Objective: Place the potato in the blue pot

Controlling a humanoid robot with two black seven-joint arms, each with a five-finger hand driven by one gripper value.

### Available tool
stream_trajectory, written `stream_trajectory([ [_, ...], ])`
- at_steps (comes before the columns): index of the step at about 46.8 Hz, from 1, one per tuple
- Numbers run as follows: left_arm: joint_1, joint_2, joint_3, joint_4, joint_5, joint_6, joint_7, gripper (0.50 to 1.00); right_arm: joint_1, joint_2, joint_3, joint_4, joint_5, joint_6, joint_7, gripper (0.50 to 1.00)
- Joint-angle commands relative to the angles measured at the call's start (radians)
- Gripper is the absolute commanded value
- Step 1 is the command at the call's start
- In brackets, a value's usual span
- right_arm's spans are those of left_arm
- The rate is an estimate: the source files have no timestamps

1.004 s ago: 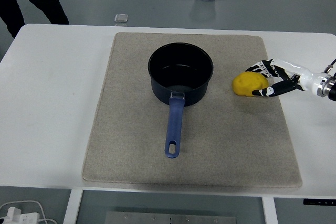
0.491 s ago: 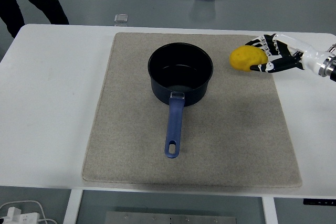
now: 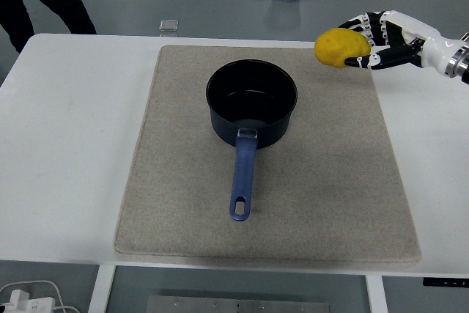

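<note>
Higher now, lumpy yellow potato (image 3: 341, 47) in right-hand fingers (image 3: 364, 27)

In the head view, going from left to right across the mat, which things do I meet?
Blue pot with its handle → potato → right hand holding it.

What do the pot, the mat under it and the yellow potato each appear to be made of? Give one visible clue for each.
Pot: probably enamelled or coated metal, given its dark glossy inside and blue handle.
Mat: looks like felt or woven fabric, being beige, matte and speckled.
Potato: likely plastic or foam, as it is uniformly bright yellow and smooth; held by the right robot hand.
</note>
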Motion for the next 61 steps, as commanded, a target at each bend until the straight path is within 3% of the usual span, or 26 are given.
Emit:
stream_trajectory([
  [1, 0.0, 0.0, 0.0, 0.0, 0.0, -0.001, 0.0, 0.996, 0.013, 0.019, -0.019, 0.0, -0.001, 0.0, 0.0, 0.552],
  [18, 0.0, 0.0, 0.0, 0.002, 0.0, 0.001, 0.0, 0.996, 0.04, 0.12, -0.028, -0.019, -0.002, -0.006, -0.001, 0.554],
  [53, 0.0, 0.0, -0.003, 0.005, 0.0, 0.001, 0.0, 0.996, 0.096, 0.411, -0.085, -0.218, -0.001, -0.006, -0.001, 0.566],
  [61, 0.0, 0.0, -0.003, 0.009, 0.0, 0.001, 0.0, 0.996, 0.088, 0.439, -0.083, -0.235, -0.002, -0.006, -0.001, 0.568],
])
